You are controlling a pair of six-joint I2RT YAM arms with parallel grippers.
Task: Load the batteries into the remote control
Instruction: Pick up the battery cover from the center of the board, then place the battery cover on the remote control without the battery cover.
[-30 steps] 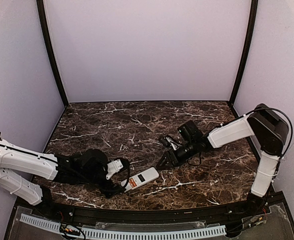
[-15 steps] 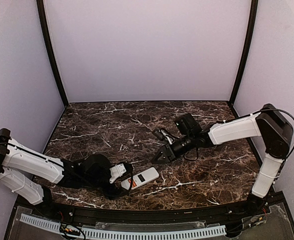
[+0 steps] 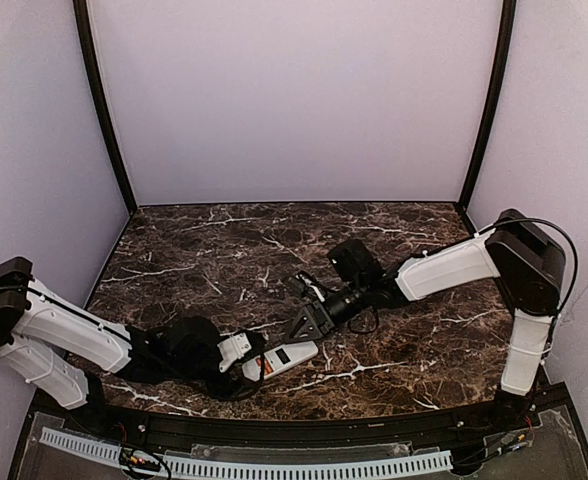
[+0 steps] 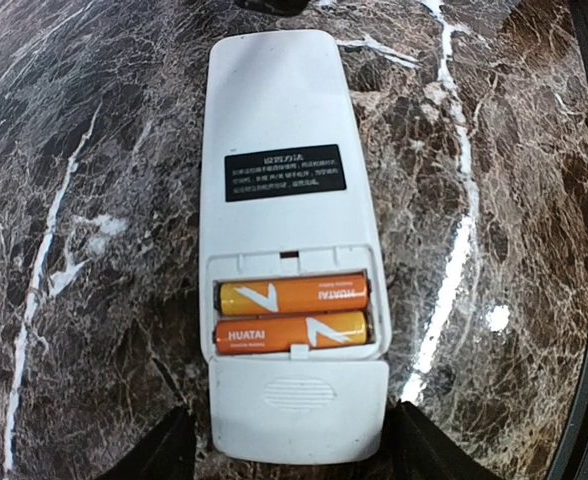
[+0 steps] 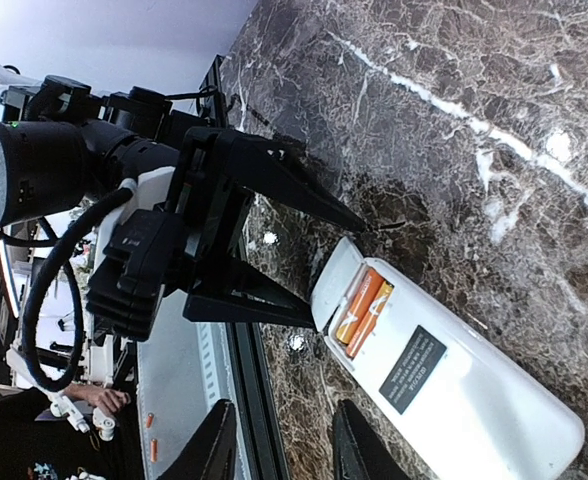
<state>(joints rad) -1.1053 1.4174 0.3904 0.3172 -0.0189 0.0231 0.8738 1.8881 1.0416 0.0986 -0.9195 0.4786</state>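
Note:
The white remote control point(image 4: 284, 120) lies back-up on the marble, also seen in the top view point(image 3: 292, 352). Two orange batteries point(image 4: 292, 296) sit side by side in its recess, and they show in the right wrist view too point(image 5: 366, 308). A white cover piece point(image 4: 299, 405) lies against the recess's near end. My left gripper point(image 4: 292, 418) is open, its black fingers point(image 4: 164, 450) straddling that covered end with thin gaps. My right gripper point(image 5: 284, 415) is open over the marble beside the remote, with nothing between its fingers.
A black rail point(image 5: 244, 400) runs along the table's near edge, right by the remote. Beyond it lies a grey tray with small orange pieces point(image 5: 152, 440). A white toothed strip point(image 3: 244, 465) lines the front. Enclosure walls stand on three sides.
My right arm has swung left toward the remote while its jaws narrowed. My left gripper has drawn nearer to the table's front edge and its jaws have narrowed around the remote's end.

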